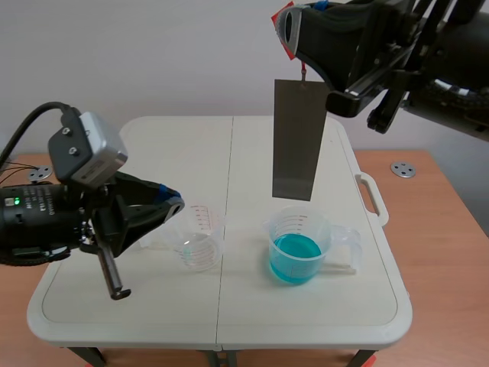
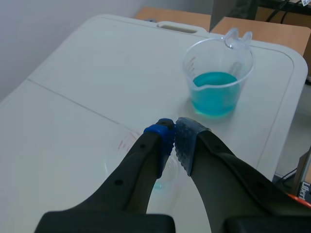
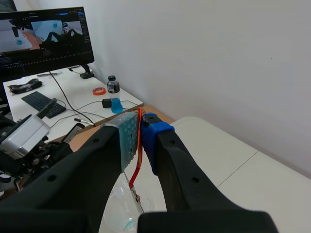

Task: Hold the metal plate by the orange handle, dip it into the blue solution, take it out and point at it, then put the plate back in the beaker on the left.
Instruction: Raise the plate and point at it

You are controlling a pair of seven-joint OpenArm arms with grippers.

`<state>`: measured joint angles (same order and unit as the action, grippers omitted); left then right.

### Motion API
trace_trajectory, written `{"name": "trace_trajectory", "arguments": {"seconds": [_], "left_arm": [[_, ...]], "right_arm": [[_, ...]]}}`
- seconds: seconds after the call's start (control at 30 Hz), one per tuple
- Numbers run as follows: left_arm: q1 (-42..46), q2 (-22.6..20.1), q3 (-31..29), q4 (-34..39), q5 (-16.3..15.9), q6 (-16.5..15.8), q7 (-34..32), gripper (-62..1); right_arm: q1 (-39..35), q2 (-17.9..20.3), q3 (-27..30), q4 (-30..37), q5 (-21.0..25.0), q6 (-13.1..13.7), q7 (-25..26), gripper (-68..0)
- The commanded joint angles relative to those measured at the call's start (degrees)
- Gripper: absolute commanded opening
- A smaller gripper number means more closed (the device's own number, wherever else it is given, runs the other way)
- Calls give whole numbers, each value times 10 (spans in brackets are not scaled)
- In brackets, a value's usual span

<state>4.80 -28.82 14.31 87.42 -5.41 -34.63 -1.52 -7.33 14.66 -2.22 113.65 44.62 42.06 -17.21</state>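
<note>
A grey metal plate hangs upright in the air, its lower edge just above the beaker of blue solution. My right gripper is raised high and shut on the plate's orange handle. In the right wrist view the orange handle is a thin strip pinched between the pads of the right gripper. My left gripper is shut on nothing, just left of the empty clear beaker. In the left wrist view the left gripper hovers over the empty beaker, with the blue beaker ahead.
Both beakers stand on a white folding table with a carry handle on its right edge. A wooden desk surrounds it, with a metal disc. Beyond, a monitor, keyboard and bottle stand on another desk.
</note>
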Motion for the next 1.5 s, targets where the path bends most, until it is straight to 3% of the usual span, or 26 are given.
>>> {"name": "trace_trajectory", "arguments": {"seconds": [0.0, 0.3, 0.67, 1.1, 1.3, 1.47], "left_arm": [[-6, 14, 4, 4, -7, 0, 8, -551], [-58, 72, 50, -1, 6, 49, 89, -551], [-77, 80, 79, -9, 8, 28, 91, -552], [-77, 79, 78, -9, 8, 37, 90, -552], [-63, 53, 36, -6, 5, 88, 69, -551], [10, 5, -64, 12, 4, 115, 38, -551]], "right_arm": [[7, 4, 5, 11, 11, 7, 6, -664], [7, 4, 5, 11, 10, 7, 4, -664], [7, 4, 5, 11, 10, 7, 2, -664], [7, 4, 5, 11, 10, 7, 2, -664], [7, 4, 4, 11, 10, 7, 2, -664], [7, 4, 4, 11, 10, 7, 1, -664]]}}
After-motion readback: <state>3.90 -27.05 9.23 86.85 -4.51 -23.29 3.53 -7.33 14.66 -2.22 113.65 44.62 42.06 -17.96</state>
